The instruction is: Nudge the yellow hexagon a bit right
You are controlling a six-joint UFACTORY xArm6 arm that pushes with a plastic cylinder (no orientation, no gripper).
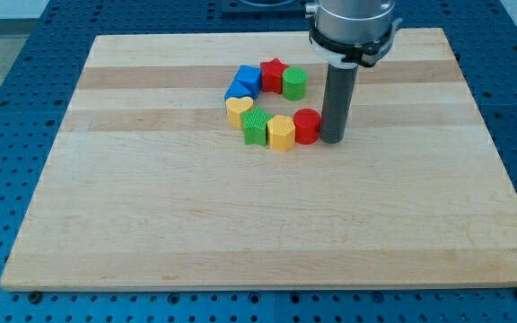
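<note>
Eight blocks, one ring, camera view. Yellow hexagon (281, 132) sat at ring's bottom, betw. green block (256, 127) and red cylinder (306, 126). My tip (332, 139) stood touching the red cyl.'s right side; no fingers on the rod. Red cyl. blocked the rightward path; tip prob. needs repositioning to view's left of hexagon.

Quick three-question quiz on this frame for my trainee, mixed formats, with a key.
1. True or false: my tip is at the view's left of the yellow hexagon.
2. Which block lies between the yellow hexagon and my tip? A) red cylinder B) blue block C) yellow heart
3. Fill in: the block touching the yellow hexagon on the view's left is the green ____.

Key: 1 false; 2 A; 3 block.
</note>
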